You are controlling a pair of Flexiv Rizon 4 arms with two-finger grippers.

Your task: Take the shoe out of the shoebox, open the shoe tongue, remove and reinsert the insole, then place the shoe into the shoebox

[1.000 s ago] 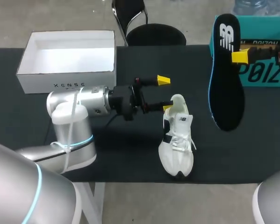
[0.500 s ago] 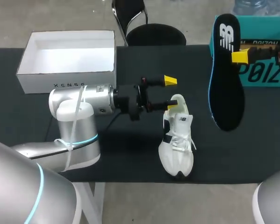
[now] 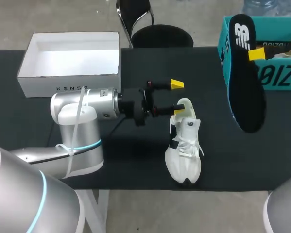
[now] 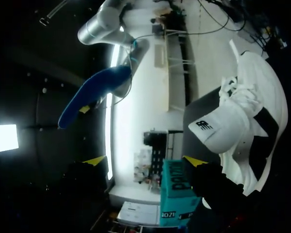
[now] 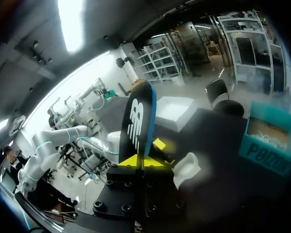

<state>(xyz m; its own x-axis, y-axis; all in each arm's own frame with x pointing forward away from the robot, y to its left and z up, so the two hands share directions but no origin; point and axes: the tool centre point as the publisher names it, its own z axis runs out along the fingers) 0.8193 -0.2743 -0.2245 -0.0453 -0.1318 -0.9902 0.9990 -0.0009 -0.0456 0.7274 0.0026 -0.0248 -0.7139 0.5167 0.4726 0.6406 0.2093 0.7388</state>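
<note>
The right gripper (image 3: 256, 54), clamped on the black foam insole with a blue edge (image 3: 247, 92), has carried it further to the right, away from the white lace-up sneaker (image 3: 184, 145) lying on the black table (image 3: 232, 160). So the insole is fully out, and I judge that reinserting it comes next. The left gripper (image 3: 177, 97) has moved in closer to the sneaker's heel opening, where it now holds spread wide.

- A black table (image 3: 232, 155) is stretching across the scene from left to right, its dark top lying flat and its near edge running straight.
- A teal box (image 3: 281, 77) is sitting at the table's far right corner, its top standing open and dark lettering showing on its near side; something brownish is lying inside, too small to tell.
</note>
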